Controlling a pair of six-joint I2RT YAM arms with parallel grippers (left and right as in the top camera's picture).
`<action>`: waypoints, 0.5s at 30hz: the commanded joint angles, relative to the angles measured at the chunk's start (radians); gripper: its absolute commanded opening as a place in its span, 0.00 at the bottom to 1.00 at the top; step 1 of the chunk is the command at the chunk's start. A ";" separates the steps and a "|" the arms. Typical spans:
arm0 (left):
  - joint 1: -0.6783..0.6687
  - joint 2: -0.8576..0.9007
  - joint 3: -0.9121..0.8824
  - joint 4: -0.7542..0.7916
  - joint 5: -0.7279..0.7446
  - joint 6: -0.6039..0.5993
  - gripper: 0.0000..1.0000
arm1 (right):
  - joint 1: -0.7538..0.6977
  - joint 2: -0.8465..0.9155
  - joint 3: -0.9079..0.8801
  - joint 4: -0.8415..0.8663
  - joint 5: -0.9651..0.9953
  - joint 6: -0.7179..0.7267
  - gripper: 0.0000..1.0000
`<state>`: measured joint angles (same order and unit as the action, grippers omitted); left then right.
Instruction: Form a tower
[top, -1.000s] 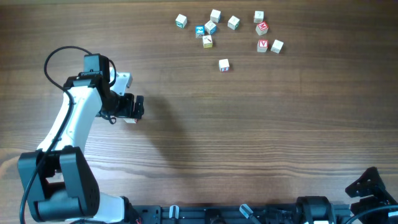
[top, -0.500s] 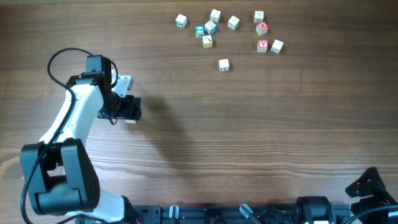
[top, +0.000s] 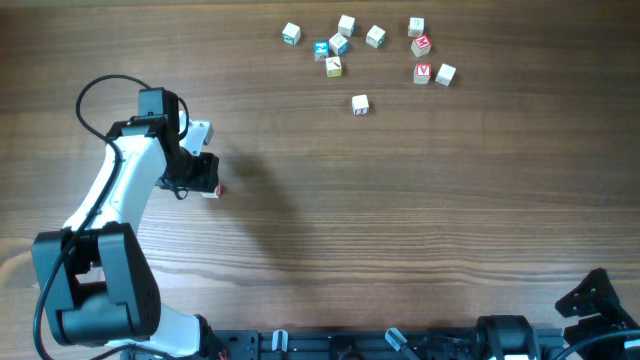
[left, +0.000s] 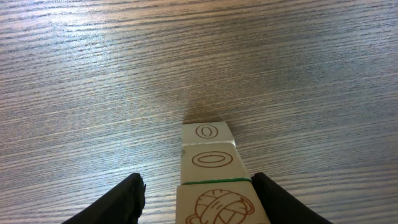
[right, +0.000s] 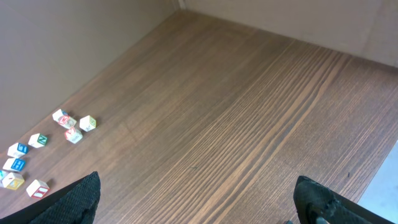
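The tower (left: 210, 158) is a stack of three whitish cubes, seen from above in the left wrist view, with a brown yarn-ball print on the top face and ovals on the two faces below. My left gripper (left: 198, 183) straddles the top cube. Its right finger touches the cube and the left finger stands a gap away, so it is open. In the overhead view the left gripper (top: 205, 174) covers nearly all of the tower (top: 213, 190). My right gripper (right: 196, 186) stands wide open over bare wood, at the table's near right corner (top: 597, 298).
Several loose cubes (top: 335, 45) lie scattered at the far side of the table, with one more cube (top: 360, 104) a little nearer. The right wrist view shows several cubes (right: 37, 149) at its left edge. A wall runs behind them.
The left gripper's jaws have narrowed around the tower's top cube, and the left arm has shifted slightly right and away. The right arm has not moved.
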<state>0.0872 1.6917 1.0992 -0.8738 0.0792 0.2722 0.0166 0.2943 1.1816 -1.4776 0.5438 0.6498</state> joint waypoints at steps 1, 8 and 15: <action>0.000 0.010 0.015 0.003 -0.002 0.009 0.53 | -0.003 -0.006 0.003 0.002 0.016 0.005 1.00; 0.000 0.010 0.015 0.002 0.005 0.008 0.56 | -0.003 -0.006 0.003 0.002 0.016 0.006 1.00; 0.000 0.010 0.015 -0.006 0.058 0.000 0.72 | -0.003 -0.006 0.003 0.002 0.016 0.005 1.00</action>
<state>0.0872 1.6917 1.0992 -0.8753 0.0875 0.2745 0.0166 0.2943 1.1816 -1.4776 0.5438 0.6495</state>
